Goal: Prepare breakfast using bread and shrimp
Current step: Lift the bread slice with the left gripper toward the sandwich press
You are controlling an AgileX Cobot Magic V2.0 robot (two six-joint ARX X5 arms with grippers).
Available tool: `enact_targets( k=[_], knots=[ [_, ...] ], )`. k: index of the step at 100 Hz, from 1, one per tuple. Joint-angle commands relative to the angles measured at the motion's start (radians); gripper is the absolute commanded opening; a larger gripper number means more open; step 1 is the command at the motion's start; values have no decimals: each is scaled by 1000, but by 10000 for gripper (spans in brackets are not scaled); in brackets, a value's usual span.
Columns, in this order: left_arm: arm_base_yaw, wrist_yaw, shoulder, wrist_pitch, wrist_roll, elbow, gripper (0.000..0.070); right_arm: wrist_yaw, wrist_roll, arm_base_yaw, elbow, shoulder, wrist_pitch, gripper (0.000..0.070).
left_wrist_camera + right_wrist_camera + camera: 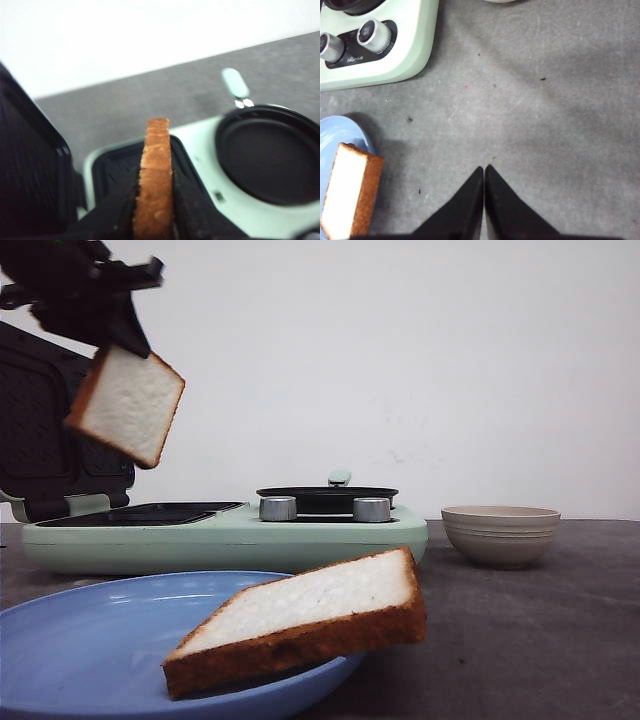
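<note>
The left gripper [105, 335] is clenched on one slice of bread [127, 404], held in the air above the open grill plate [150, 513] of a mint-green breakfast maker [225, 540]. The slice is square, with a pale porous crumb face and golden-brown crust. It hangs tilted, one corner lowest, its face turned toward the front camera. The left wrist view shows it edge-on, a rough crust band [154, 185] pinched between two black fingers [187, 205], with the ribbed dark plate [117, 172] below and a round black pan [272, 152] beside it; the raised lid [30, 175] is dark and blurred.

A second slice [310, 620] lies on a glossy blue plate [90, 640], one end overhanging the rim and its long axis running across the front view.

The right gripper [484, 172] hovers over the bare grey textured tabletop [545, 125], fingers pressed together on nothing. Only this view shows the two metal knobs [372, 35] from above. A beige ribbed bowl [500, 533] stands right of the appliance.
</note>
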Motion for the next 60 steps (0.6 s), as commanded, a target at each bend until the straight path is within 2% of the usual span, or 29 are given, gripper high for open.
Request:
enact_targets(
  k=[1,20,29,38,60],
  knots=[
    [2,-10,57,13,91,66,10,0,-12,0,15,3,5,0],
    [4,-37,207,13,189,209,10,0,-12,0,15,3,5,0],
    [5,-80,271,10,260,260,10,0,-12,0,15,3,5,0],
    [5,-82,320,14,316,289,10,0,-12,0,15,3,5,0],
    [5,-118,402,41,377,326,10,0,-12,0,15,3,5,0]
  ],
)
